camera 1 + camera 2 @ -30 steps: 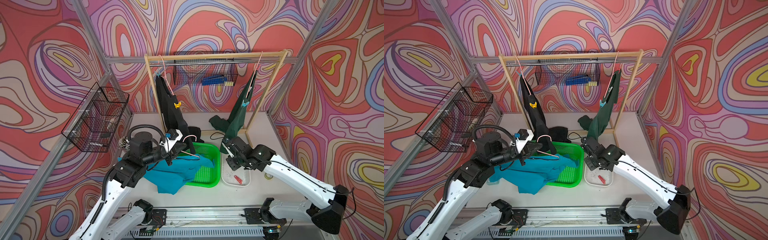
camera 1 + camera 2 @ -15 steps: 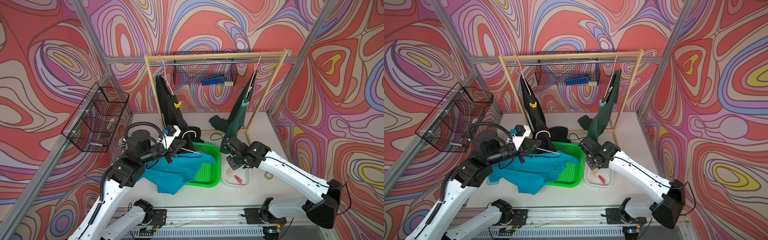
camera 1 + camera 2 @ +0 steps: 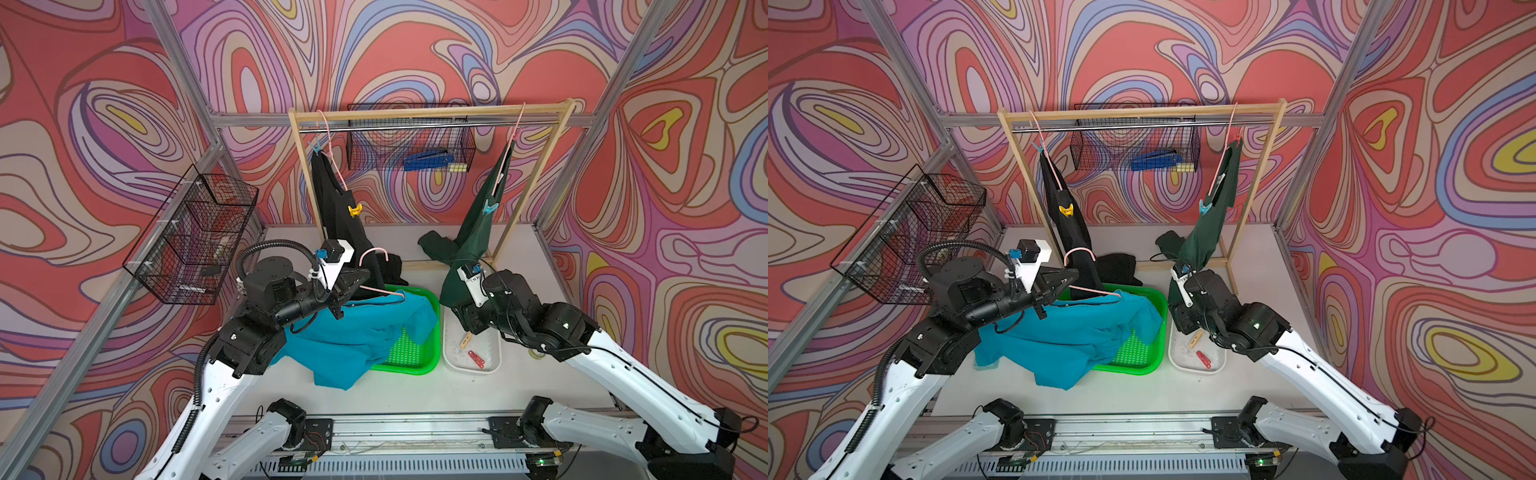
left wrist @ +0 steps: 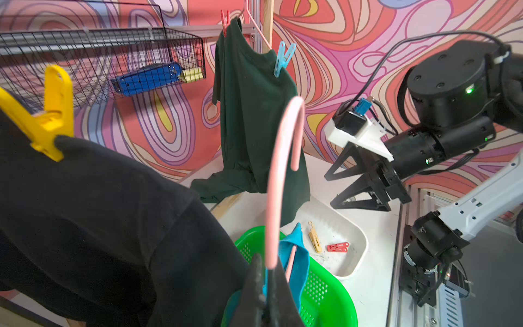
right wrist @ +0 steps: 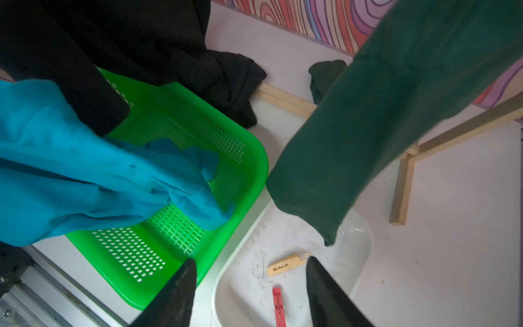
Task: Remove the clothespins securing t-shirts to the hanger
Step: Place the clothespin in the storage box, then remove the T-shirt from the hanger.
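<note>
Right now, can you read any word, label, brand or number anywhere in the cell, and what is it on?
No legible text in any view.
Beige pin: small dark marks, too blurred to read.
Red pin: faint marks, too small to read.

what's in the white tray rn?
Two loose pins lie in the tray: beige pin and red pin. The green shirt hangs over the tray's far corner, so anything under that hem is hidden.
</note>
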You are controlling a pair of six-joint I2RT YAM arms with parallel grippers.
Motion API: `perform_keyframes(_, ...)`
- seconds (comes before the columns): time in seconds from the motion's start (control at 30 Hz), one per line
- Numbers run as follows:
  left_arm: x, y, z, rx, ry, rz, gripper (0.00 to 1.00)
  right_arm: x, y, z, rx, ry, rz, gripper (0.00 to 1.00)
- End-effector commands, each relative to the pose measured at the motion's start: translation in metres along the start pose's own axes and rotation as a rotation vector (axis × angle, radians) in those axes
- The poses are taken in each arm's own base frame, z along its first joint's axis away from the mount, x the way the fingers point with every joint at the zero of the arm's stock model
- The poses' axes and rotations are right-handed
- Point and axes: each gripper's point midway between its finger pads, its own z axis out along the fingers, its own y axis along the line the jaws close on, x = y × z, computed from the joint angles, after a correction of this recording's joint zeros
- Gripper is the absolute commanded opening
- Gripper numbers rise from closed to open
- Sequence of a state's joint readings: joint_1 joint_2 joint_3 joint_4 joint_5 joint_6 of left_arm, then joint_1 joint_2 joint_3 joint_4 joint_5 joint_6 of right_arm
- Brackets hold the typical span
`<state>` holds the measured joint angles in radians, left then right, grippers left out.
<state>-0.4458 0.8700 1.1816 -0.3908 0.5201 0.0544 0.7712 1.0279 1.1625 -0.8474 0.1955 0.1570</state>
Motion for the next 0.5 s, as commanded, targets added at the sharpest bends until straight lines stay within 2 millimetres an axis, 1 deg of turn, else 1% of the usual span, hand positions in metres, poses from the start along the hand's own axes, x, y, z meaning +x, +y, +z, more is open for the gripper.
perform_keyframes(0.0,-0.037,0.009,-0.011,-0.079,-0.123,0.006,0.00,-0.034,0.003,-0.006,-0.027,-0.179,0.076,0.65)
perform_keyframes(0.03,-0.039,0.017,-0.011,-0.116,-0.125,-0.021,0.00,-0.041,-0.004,-0.010,0.002,-0.227,0.149,0.66)
perform_keyframes(0.07,-0.040,0.020,-0.011,-0.136,-0.119,-0.037,0.00,-0.047,-0.008,-0.013,0.017,-0.270,0.187,0.66)
perform_keyframes(0.1,-0.040,0.022,-0.010,-0.140,-0.111,-0.045,0.00,-0.050,-0.006,-0.014,0.001,-0.293,0.176,0.66)
perform_keyframes(0.17,-0.040,0.024,-0.008,-0.144,-0.104,-0.068,0.00,-0.054,0.007,-0.019,-0.072,-0.332,0.101,0.72)
perform_keyframes(0.27,-0.039,0.022,-0.008,-0.134,-0.106,-0.083,0.00,-0.052,0.019,-0.017,-0.136,-0.352,0.068,0.74)
perform_keyframes(0.37,-0.039,0.021,-0.010,-0.136,-0.110,-0.088,0.00,-0.048,0.020,-0.010,-0.137,-0.330,0.068,0.75)
perform_keyframes(0.47,-0.041,0.021,-0.014,-0.142,-0.116,-0.087,0.00,-0.042,0.026,-0.004,-0.159,-0.298,0.037,0.75)
